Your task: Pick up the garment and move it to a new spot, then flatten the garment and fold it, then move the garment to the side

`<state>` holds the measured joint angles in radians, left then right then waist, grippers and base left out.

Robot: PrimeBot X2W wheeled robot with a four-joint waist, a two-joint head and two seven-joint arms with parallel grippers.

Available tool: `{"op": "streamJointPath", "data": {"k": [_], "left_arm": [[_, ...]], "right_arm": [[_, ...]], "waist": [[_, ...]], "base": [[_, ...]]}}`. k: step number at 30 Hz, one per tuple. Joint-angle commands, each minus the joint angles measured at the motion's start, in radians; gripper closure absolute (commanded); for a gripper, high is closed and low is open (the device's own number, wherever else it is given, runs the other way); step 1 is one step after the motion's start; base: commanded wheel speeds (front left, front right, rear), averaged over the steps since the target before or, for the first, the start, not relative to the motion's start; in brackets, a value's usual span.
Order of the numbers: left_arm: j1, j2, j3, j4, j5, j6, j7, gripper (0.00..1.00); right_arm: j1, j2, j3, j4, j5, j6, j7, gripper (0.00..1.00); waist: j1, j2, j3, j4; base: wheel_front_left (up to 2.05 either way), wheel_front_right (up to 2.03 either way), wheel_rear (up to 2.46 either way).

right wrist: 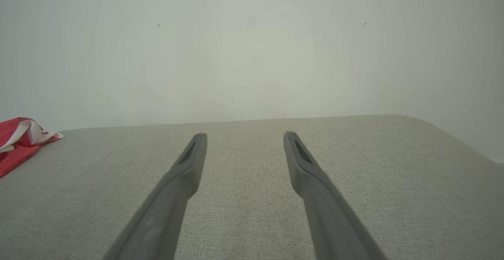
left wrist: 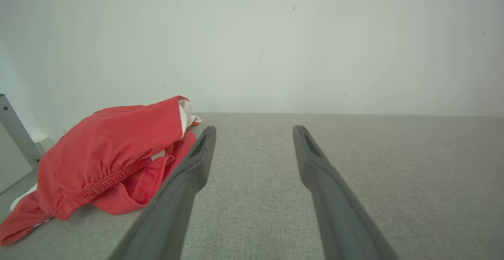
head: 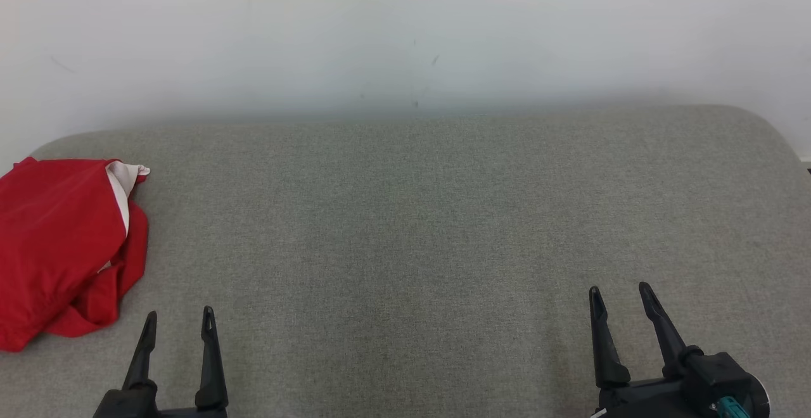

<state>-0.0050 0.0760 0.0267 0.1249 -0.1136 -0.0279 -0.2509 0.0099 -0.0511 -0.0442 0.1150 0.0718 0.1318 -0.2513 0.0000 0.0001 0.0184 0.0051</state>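
The red garment (head: 60,234), with a white lining showing at its far edge, is lying bunched in a loose heap at the left edge of the grey cloth-covered tabletop (head: 405,228), partly running out of the head view. It is looking crumpled rather than folded, so the first step, picking it up to carry it to a new spot, is probably the one in hand. The left hand (head: 179,311) is hovering just beside the heap on its right, fingers spread wide and grasping nothing; in its wrist view the elastic hem of the garment is sitting close to the left finger. The right hand (head: 619,287) is waiting well apart on the other side, likewise released and empty, pointing at bare cloth and the pale wall (head: 405,38). The next move is likely calling for the left hand to be swinging leftward and dipping onto a raised fold, pinching enough fabric to lift the whole bundle toward the open middle
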Motion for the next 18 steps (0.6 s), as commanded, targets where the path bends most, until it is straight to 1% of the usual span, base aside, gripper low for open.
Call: {"op": "streamJointPath", "data": {"k": [1, 6, 14, 18], "left_arm": [[0.009, -0.003, 0.004, 0.004, 0.018, -0.006, -0.009, 0.0], [0.01, -0.009, 0.019, 0.025, 0.039, -0.023, -0.017, 0.0], [0.003, -0.02, 0.032, 0.057, -0.02, -0.061, -0.015, 0.0], [-0.001, -0.022, 0.036, 0.058, -0.021, -0.068, -0.015, 0.0]], "right_arm": [[0.009, 0.001, 0.001, 0.0, -0.01, -0.002, -0.008, 0.0], [0.014, 0.001, 0.009, 0.003, -0.008, -0.002, -0.016, 0.0], [0.008, 0.001, 0.006, 0.02, 0.042, -0.002, -0.014, 0.0], [0.006, 0.001, 0.003, 0.027, 0.051, -0.002, -0.014, 0.0]], "waist": [[0.0, -0.0001, -0.001, 0.0], [0.0, -0.0001, -0.004, 0.0], [0.0, -0.0001, -0.01, 0.002], [0.0, -0.0001, -0.011, 0.001]], "base": [[0.0, 0.0, 0.0], [0.0, 0.0, 0.0], [0.0, 0.0, 0.0], [0.0, 0.0, 0.0]]}}
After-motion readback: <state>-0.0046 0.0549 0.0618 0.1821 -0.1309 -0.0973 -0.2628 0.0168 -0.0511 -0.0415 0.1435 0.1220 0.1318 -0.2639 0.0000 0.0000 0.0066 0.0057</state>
